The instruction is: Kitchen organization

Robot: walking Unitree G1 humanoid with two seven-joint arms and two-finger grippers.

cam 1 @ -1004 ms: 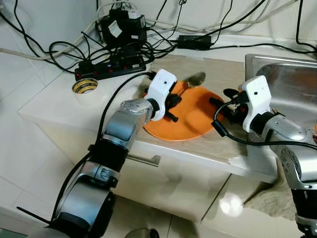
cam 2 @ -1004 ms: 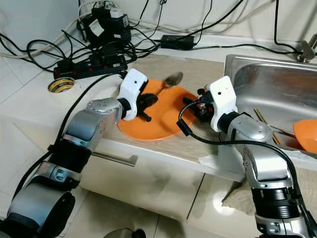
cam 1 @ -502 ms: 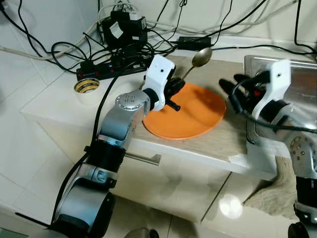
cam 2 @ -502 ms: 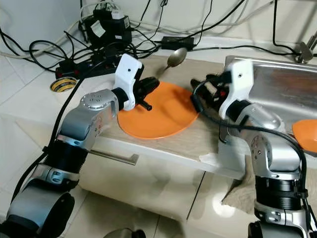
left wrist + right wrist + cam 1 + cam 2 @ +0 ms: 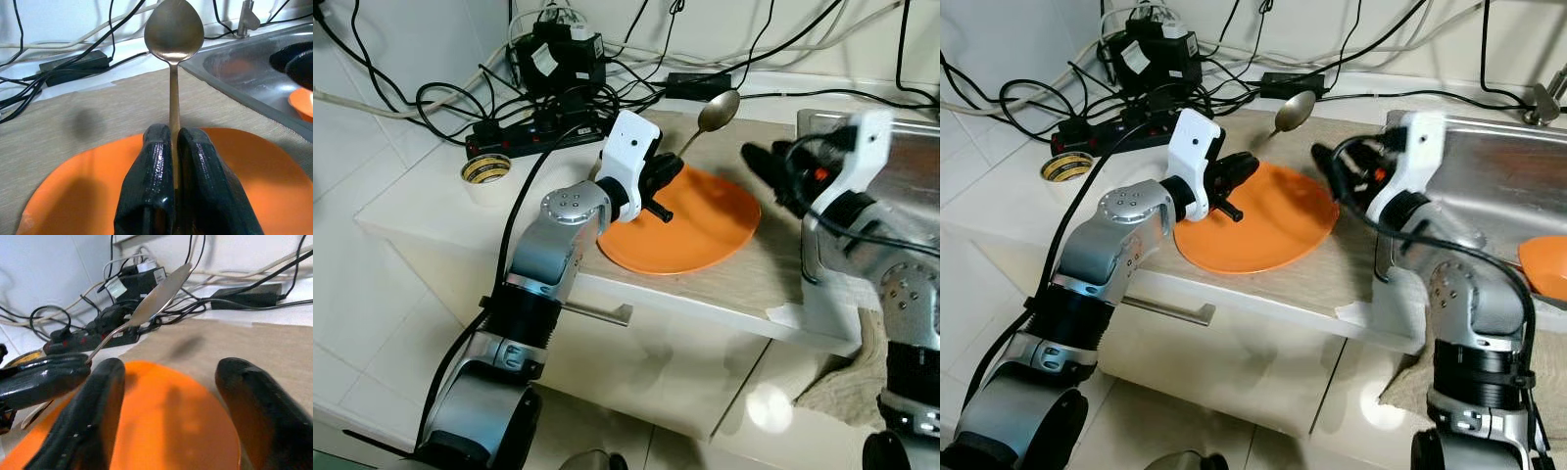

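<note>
Left gripper (image 5: 172, 147) clamped on spoon (image 5: 716, 111) handle above orange plate (image 5: 690, 225); right gripper (image 5: 171, 382) spread, empty. Thin grip: could slip.

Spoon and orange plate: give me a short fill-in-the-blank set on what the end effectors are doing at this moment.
1. The left end effector is shut on the handle of a metal ____.
2. Below the raised spoon, an orange ____ rests on the counter.
3. The right end effector hovers beside the plate with its fingers ____.
4. To the robot's right of the plate lies a steel ____.

Missing words: spoon; plate; open; sink
</note>
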